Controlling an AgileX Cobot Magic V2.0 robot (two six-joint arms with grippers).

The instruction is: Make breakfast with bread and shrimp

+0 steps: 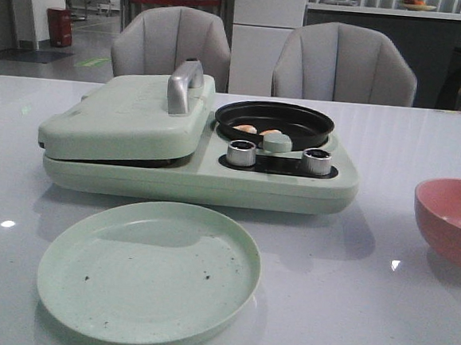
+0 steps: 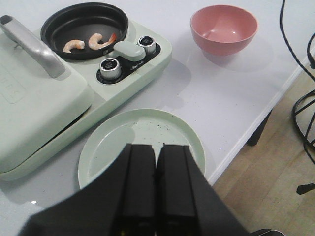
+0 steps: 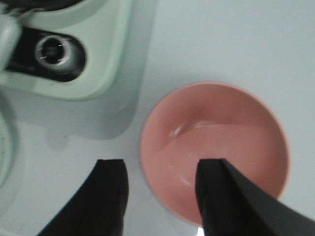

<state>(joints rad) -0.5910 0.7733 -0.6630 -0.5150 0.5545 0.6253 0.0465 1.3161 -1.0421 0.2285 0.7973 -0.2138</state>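
a: biggest thing out there, the white table (image 1: 379,312), and on it the pale green breakfast maker (image 1: 192,157) with its lid (image 1: 127,116) down and a silver handle (image 1: 183,85) on top.

b: no bread showing in any view; if it's under that lid, the pictures can't say.

a: left gripper (image 2: 156,162) hangs over the near edge of the green plate (image 2: 147,132), fingers nearly together, most likely something thin between them. from there the breakfast maker sits beyond the plate and off to one side.

b: plate's got a few dark specks on it, otherwise bare.

a: right gripper (image 3: 160,189) is spread wide, holding nothing. it hovers at the rim of the pink bowl (image 3: 216,152); one finger overlaps the bowl's edge in the picture, the other is over bare table just beside it.

b: touching the rim? can't tell from this angle.

a: now the black pan (image 2: 84,29), well beyond the left gripper, past the plate.

b: and there's the shrimp (image 2: 74,45), two curled pieces lying side by side in the pan, apart from each other.

a: just in front of the pan, two silver knobs (image 2: 110,68) with a pale green round knob (image 2: 127,49) between them.
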